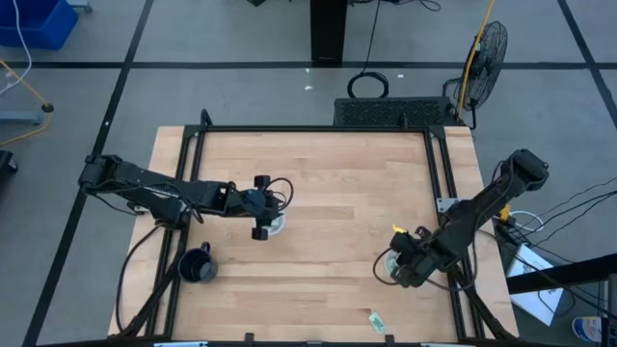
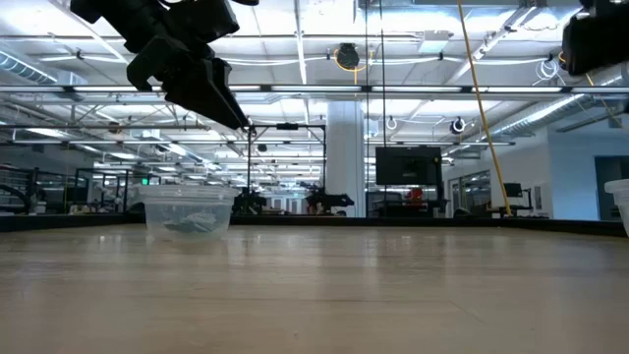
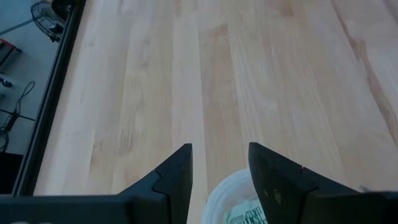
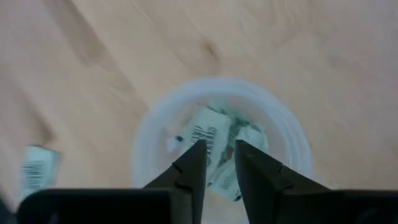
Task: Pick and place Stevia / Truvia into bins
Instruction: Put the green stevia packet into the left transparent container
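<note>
Two clear plastic cups stand upright on the wooden table. The left cup [image 1: 277, 225] holds green-and-white sachets [image 3: 245, 214] and also shows in the low view [image 2: 187, 210]. My left gripper [image 3: 219, 158] hovers open just above it [image 1: 264, 206]. The right cup [image 4: 217, 134] holds several sachets [image 4: 208, 140]. My right gripper [image 4: 219, 155] hangs over it [image 1: 397, 258], pointing down, its fingers a little apart and empty. One sachet [image 1: 377, 321] lies flat near the table's front edge. The same sachet [image 4: 37, 168] shows on the table beside the right cup.
A black mug [image 1: 198, 265] with a handle stands at the table's front left. A black frame [image 1: 308, 128] runs around the tabletop. The bare wood of the table's middle and far part [image 1: 337, 183] lies between the arms.
</note>
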Motion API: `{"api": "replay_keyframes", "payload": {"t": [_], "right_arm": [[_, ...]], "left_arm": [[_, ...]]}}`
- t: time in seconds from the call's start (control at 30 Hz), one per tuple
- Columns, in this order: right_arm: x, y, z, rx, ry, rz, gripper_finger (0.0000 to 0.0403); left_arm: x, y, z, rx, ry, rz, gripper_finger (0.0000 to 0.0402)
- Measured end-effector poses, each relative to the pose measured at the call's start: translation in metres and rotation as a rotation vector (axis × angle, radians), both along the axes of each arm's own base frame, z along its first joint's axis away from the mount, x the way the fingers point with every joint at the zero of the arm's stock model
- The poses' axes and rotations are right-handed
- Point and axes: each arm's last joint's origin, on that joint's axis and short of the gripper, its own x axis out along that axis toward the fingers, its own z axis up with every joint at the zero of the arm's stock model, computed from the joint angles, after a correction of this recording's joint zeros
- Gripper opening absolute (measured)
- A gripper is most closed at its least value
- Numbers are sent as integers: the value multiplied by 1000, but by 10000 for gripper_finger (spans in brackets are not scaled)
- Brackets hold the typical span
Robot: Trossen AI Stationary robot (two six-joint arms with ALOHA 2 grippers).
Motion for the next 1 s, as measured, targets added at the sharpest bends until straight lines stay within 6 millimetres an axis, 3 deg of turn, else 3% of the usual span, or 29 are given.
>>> {"api": "replay_keyframes", "payload": {"t": [0.17,0.3,0.43,0.53,0.73,1.0], "right_arm": [[3,1,36,68,-233,30,44],[14,16,61,101,-548,263,7],[30,39,72,-4,-817,474,3],[42,59,59,-34,-869,552,1],[63,94,5,93,-761,542,1],[68,132,-9,343,-474,445,0]], "left_arm": [[1,0,1,-1,-16,0,163],[2,0,2,-6,-31,2,163],[2,0,2,-9,-32,5,163],[2,0,2,-16,-35,12,163],[2,0,2,-22,-35,17,163],[2,0,2,-47,-43,39,163]]}}
